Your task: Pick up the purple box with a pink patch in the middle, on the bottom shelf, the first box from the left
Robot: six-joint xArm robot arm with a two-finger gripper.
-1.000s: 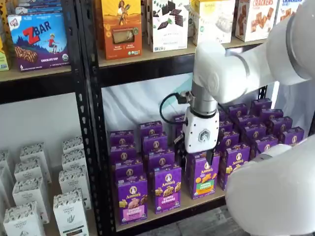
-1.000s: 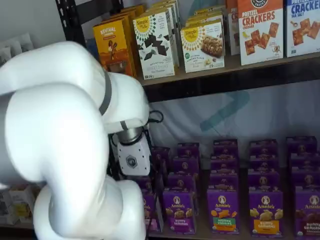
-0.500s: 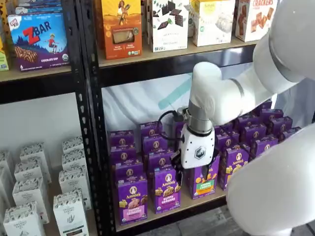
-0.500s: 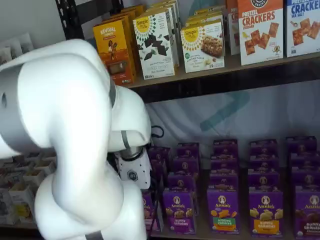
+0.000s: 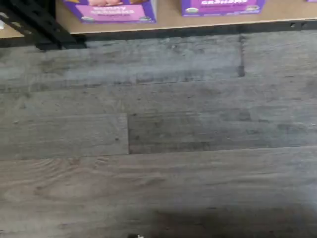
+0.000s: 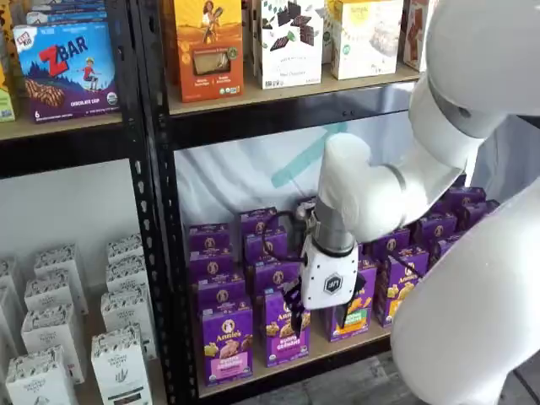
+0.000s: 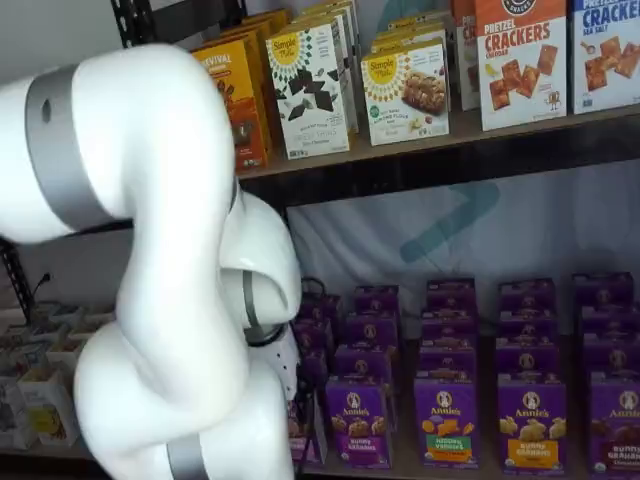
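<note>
The purple box with the pink patch stands upright at the left front of the bottom shelf. In a shelf view the arm hides most of it, leaving only a sliver. Its lower edge shows in the wrist view, on the shelf's tan board. My gripper hangs in front of the front row, to the right of the purple box, over the all-purple carton. A gap shows between its two black fingers, and nothing is in them.
A carton with a green and orange patch stands further right, with several rows of purple cartons behind. Black rack posts frame the bay. White cartons fill the left bay. Grey plank floor lies in front of the shelf.
My gripper has moved down and to the left, from in front of the orange-patch carton to in front of the all-purple carton. The boxes have not moved.
</note>
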